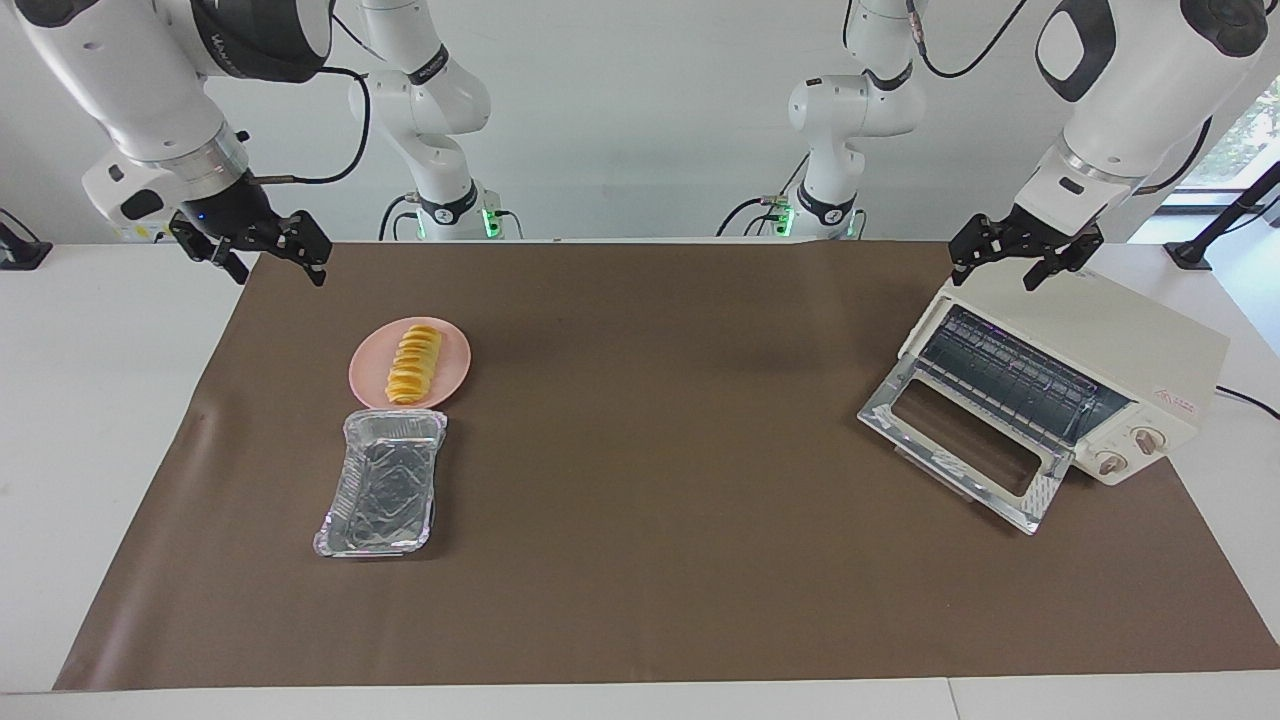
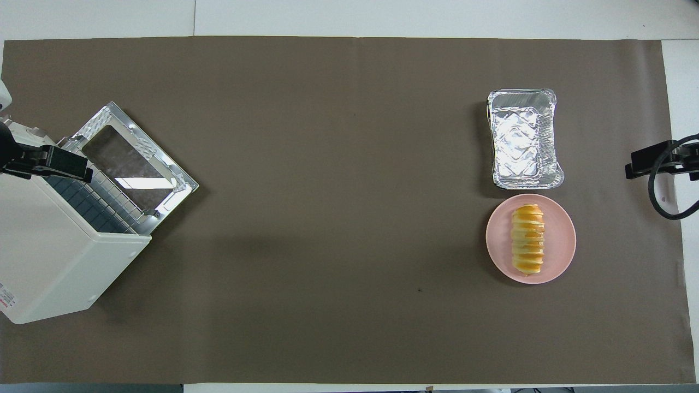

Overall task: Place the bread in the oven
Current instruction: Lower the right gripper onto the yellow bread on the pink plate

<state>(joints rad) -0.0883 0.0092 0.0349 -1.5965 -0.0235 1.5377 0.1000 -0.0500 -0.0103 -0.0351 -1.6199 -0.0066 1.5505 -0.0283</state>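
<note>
The bread [image 1: 414, 362], a ridged yellow-orange loaf, lies on a round pink plate [image 1: 455, 370] toward the right arm's end of the table; it also shows in the overhead view [image 2: 527, 238]. The cream-white oven [image 1: 1120, 345] stands at the left arm's end with its glass door [image 1: 960, 440] dropped open and its wire rack showing; it also shows in the overhead view [image 2: 54, 251]. My left gripper [image 1: 995, 272] hangs open and empty over the oven's top. My right gripper [image 1: 277, 266] hangs open and empty over the mat's edge, apart from the plate.
An empty silver foil tray [image 1: 383, 482] lies right beside the plate, farther from the robots. A brown mat [image 1: 650, 450] covers the white table. The oven's two knobs [image 1: 1130, 452] face away from the robots.
</note>
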